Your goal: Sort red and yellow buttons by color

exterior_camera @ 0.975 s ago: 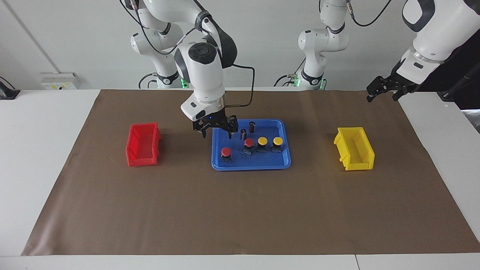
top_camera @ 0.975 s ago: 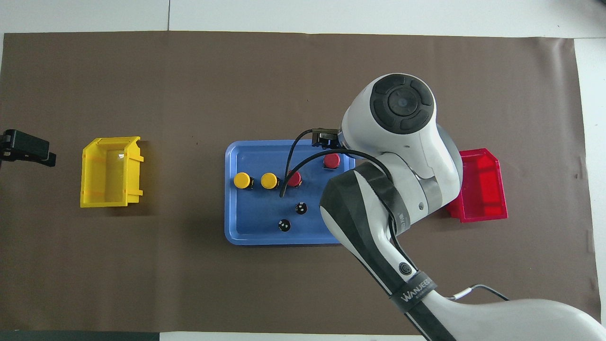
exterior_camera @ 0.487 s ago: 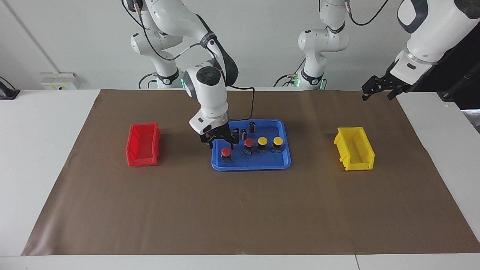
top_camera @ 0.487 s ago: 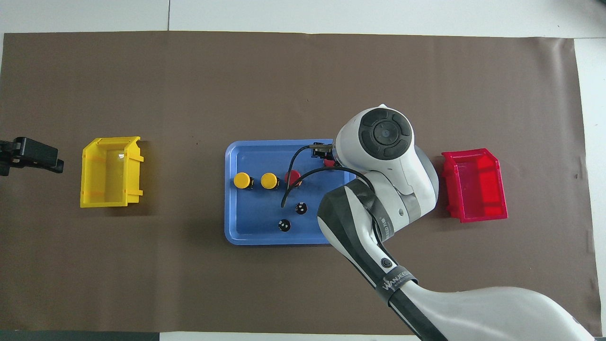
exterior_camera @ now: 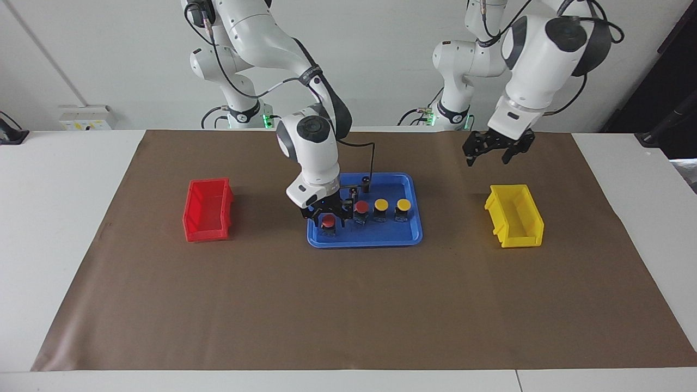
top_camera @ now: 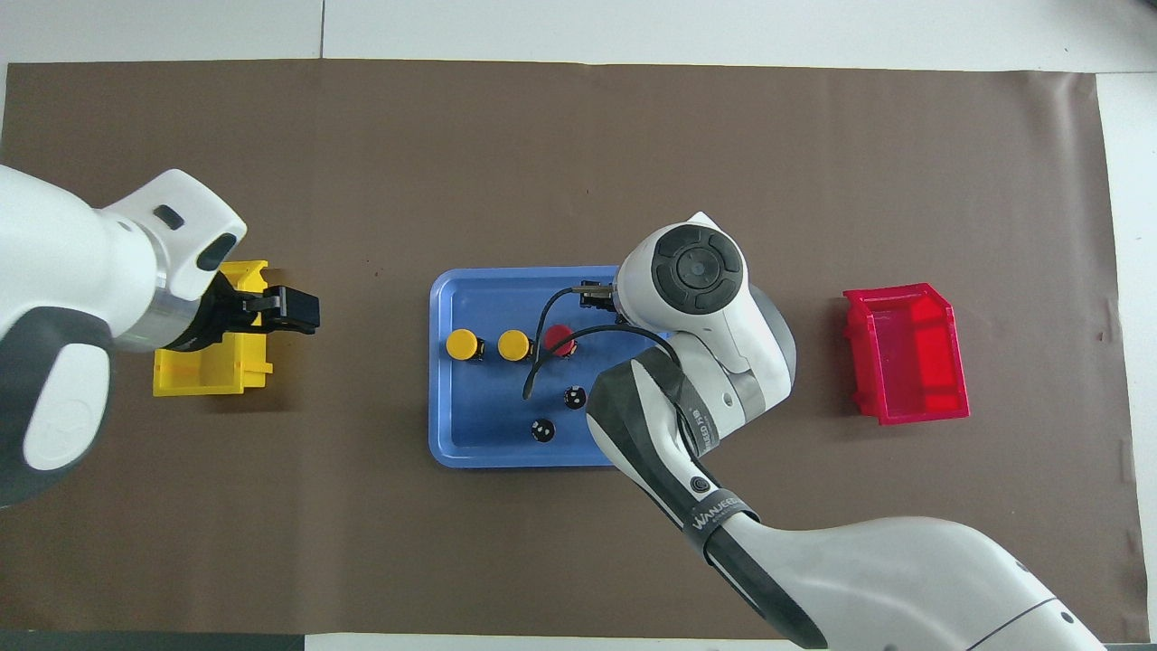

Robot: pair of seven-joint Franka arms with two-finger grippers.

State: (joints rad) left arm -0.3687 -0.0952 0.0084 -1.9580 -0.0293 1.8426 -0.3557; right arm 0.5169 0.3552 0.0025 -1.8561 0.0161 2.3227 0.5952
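A blue tray (exterior_camera: 365,243) holds two red and two yellow buttons. My right gripper (exterior_camera: 327,223) is low in the tray, its open fingers on either side of the red button (exterior_camera: 328,219) at the right arm's end. The second red button (exterior_camera: 361,206) (top_camera: 559,340) and the yellow buttons (exterior_camera: 381,204) (exterior_camera: 403,204) stand in a row beside it. In the overhead view the yellow buttons (top_camera: 462,344) (top_camera: 513,344) show, and the right arm hides the straddled red button. My left gripper (exterior_camera: 491,154) (top_camera: 294,312) hangs open and empty in the air by the yellow bin (exterior_camera: 514,216).
Two small dark cylinders (exterior_camera: 353,194) (exterior_camera: 366,183) stand in the tray nearer to the robots than the buttons. A red bin (exterior_camera: 207,209) (top_camera: 908,353) sits at the right arm's end of the brown mat, and the yellow bin (top_camera: 203,380) at the left arm's end.
My right gripper came down from over the tray's edge and now straddles the red button. My left gripper swung in from off the mat to beside the yellow bin.
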